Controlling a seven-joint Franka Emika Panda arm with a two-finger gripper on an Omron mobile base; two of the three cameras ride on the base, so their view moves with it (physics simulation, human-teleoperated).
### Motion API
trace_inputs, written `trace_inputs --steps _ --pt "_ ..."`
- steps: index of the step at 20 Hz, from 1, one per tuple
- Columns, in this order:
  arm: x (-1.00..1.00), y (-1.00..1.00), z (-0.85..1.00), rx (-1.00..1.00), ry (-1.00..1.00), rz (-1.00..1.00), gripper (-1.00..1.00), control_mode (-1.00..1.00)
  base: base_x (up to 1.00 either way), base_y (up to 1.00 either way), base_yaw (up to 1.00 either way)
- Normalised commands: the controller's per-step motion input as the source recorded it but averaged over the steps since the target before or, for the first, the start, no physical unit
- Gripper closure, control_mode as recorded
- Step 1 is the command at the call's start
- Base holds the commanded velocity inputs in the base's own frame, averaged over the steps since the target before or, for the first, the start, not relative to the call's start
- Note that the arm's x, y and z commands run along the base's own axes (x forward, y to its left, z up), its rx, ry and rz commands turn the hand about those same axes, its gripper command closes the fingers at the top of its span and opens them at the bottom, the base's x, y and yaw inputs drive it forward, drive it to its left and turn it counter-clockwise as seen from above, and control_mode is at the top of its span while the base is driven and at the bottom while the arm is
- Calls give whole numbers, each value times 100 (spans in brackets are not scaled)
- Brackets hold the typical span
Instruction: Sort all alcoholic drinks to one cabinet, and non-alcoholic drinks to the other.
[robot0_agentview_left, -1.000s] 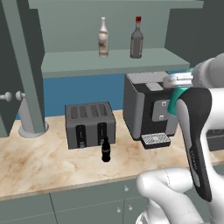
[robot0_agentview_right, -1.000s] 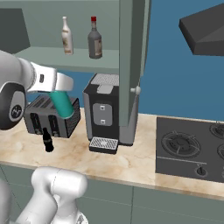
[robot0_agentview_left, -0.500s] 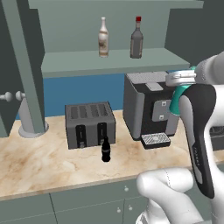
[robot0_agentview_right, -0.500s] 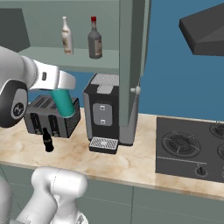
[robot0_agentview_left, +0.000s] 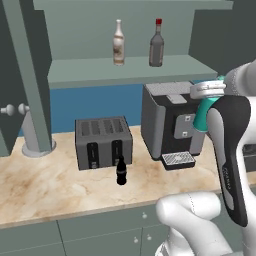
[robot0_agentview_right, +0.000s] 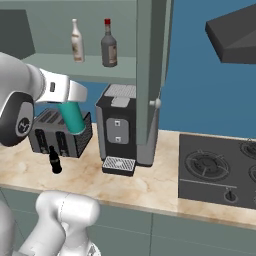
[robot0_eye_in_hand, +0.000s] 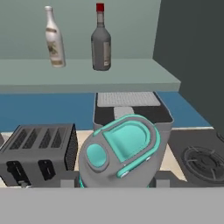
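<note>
Holding a teal flask, the gripper sits at the left of the right base view, its jaws clamped on the flask's upper part. The flask hangs below the hand with its long axis nearly vertical, the bottom leaning slightly toward the right of the frame, in the air in front of the toaster and beside the black coffee machine. In the left base view the flask shows at the right edge, partly behind the white arm, with its grey cap on top. In the hand view the cap faces the camera at lower centre, grey with teal insets.

A small black bottle stands upright on the marbled counter, just in front of the toaster, near the centre of the left base view.

Two slim-necked bottles stand upright side by side on the open cabinet shelf at the top of that frame: a pale cream bottle on the left and a dark grey bottle with a red cap on the right, apart from each other.

A black stove top lies at the right of the right base view.
</note>
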Motion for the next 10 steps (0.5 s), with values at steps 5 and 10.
trace_inputs --steps 5,10 --pt "0 0 0 0 0 0 100 100 -37 -17 0" --pt "0 0 0 0 0 0 100 100 -47 -15 0"
